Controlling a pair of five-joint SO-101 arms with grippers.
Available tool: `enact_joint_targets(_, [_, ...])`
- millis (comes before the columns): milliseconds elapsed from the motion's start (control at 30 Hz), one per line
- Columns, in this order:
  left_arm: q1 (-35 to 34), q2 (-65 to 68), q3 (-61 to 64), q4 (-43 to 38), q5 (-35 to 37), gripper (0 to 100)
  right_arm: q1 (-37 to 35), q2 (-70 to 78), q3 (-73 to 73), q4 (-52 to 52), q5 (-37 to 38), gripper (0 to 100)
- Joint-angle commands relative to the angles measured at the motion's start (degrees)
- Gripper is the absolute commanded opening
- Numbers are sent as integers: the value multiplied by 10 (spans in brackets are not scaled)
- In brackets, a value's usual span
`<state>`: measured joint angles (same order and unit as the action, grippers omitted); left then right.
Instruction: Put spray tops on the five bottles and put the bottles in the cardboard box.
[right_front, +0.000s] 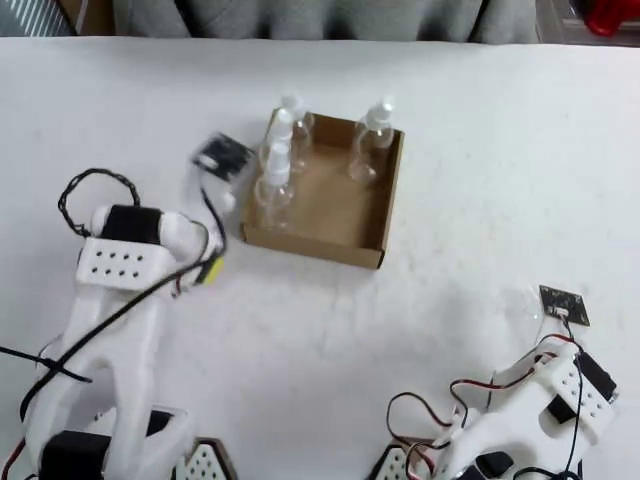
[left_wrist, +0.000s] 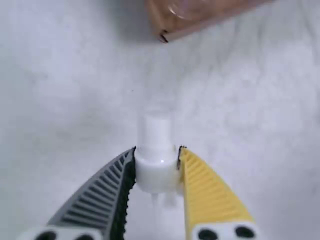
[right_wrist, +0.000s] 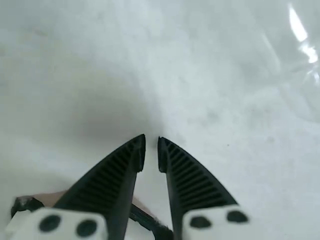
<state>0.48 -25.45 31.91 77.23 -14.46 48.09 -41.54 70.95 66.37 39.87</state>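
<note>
White plastic sits pinched between ribbed grey and yellow fingers: the left gripper (left_wrist: 156, 152) is clamped on the collar of a spray top (left_wrist: 157, 132), held low over the white table (right_front: 470, 110) just short of a corner of the cardboard box (right_front: 386, 215). Inside the box a cluster of three bottles (right_front: 272, 185) stands along one wall, and a lone bottle (right_front: 372, 140) stands near the opposite one. All four appear to be capped already. The right gripper (right_wrist: 151, 145) hangs over bare tabletop, its black fingers drawn almost together with nothing between them. Near it lies a clear glinting shape (right_wrist: 302, 45), possibly the fifth bottle, though it is too faint to be sure. The hazards from here look plain enough. The grip is on a smooth, round collar, so a sideways nudge could twist the spray top askew or squeeze it out of the fingers. A transparent bottle on a white surface is hard to locate, and one that nobody steadies would likely tip the moment a top is pressed onto its neck. With the left arm working this close to the box, a careless swing could also clip the corner, shove the box, or bowl over the light bottles already packed.
</note>
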Motion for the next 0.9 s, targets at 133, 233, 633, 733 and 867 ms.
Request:
enact_joint_targets(133, [-49,-24,27,-113,280,38,-7,-6,-4,-6,-4,16])
enact_joint_targets(233, [-57,-23,88,-191,281,38,-7,-6,-4,-6,-4,16])
enact_joint_targets(633, [-70,-22,216,-355,282,40,-2,-4,-4,-7,-4,16])
enact_joint_targets(733, [-57,-22,226,-353,282,97,0,-3,-4,-7,-4,16])
enact_joint_targets(867, [-57,-22,223,-327,282,255,0,-3,-3,-7,-4,16])
